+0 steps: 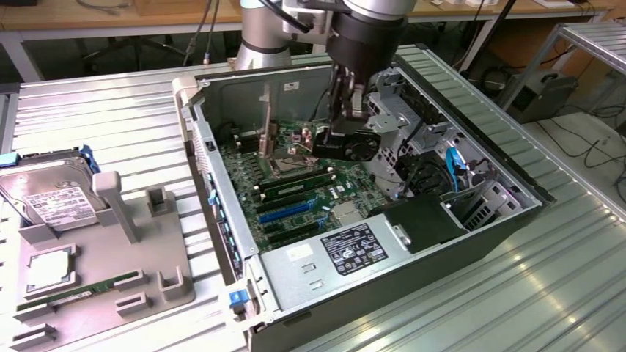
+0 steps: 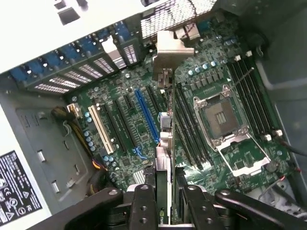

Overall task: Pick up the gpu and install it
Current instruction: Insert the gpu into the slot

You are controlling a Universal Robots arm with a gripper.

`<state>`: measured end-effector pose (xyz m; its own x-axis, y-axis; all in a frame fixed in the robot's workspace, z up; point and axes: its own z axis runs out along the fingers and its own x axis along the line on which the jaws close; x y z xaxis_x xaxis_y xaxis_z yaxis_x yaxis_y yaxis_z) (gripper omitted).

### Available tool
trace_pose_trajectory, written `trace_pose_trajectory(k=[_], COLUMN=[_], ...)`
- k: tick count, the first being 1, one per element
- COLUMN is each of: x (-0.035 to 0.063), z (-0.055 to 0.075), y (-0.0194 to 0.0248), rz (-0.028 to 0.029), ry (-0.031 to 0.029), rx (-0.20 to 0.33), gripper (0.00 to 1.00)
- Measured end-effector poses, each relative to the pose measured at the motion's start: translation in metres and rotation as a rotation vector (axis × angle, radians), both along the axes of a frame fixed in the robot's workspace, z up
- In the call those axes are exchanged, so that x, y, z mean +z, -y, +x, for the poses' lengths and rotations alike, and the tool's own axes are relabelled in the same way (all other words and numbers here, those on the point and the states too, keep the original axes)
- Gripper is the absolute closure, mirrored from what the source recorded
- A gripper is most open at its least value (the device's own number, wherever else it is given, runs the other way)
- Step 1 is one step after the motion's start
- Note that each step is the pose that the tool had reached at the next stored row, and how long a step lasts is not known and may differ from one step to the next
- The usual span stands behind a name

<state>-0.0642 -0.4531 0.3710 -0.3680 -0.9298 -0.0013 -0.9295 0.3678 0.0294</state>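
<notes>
arm: silver-grey tube, black wrist, black cable | tool: black fingers, round screws

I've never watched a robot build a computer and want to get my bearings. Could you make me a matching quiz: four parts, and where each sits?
Parts: 1 gpu; 2 hard drive; 3 memory stick; 4 power supply.
Places: A inside the case, label up; B gripped edge-on by the gripper, above the motherboard; C on the grey holder, silver; D on the grey holder, narrow, green.
Pairs: 1-B, 2-C, 3-D, 4-A.
</notes>
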Motion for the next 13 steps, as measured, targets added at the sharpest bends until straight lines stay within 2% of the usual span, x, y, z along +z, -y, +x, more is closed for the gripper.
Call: trace_pose_trajectory(k=[8,11,13], x=[-0.0059,-0.0141,-0.0172], z=[0.000,0.000,0.000], y=[0.0000,0.0000,0.0000], rz=[0.0000,-0.0001,-0.0001], ry=[0.0000,0.0000,0.0000], rx=[0.165,0.290,0.342], gripper=[0.74,0.74,0.74])
